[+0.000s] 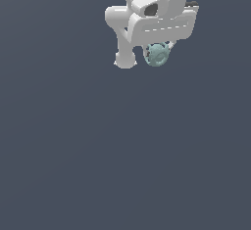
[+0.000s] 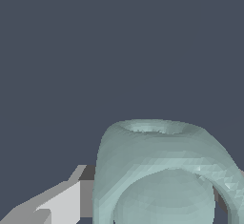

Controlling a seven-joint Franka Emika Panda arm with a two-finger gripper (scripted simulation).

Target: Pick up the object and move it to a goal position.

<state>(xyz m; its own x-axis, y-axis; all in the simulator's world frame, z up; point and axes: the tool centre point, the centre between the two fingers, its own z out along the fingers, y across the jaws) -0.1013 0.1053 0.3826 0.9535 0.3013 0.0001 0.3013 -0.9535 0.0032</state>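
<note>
The object (image 1: 158,56) is a small pale teal-green roundish lump with little knobs around its edge. It sits just under the white hand near the top of the exterior view. My gripper (image 1: 157,53) is shut on it, and its fingers are mostly hidden behind the hand and the lump. In the wrist view the object (image 2: 157,170) looms very large and close between the fingers (image 2: 62,204). It has a ring-like rim and a rounded bulge inside. One grey-white finger shows beside it, and only a dark sliver of the other shows on the opposite side.
A plain dark blue-grey surface (image 1: 122,150) fills both views with nothing else on it. A white arm link (image 1: 125,57) hangs beside the hand toward the exterior view's left.
</note>
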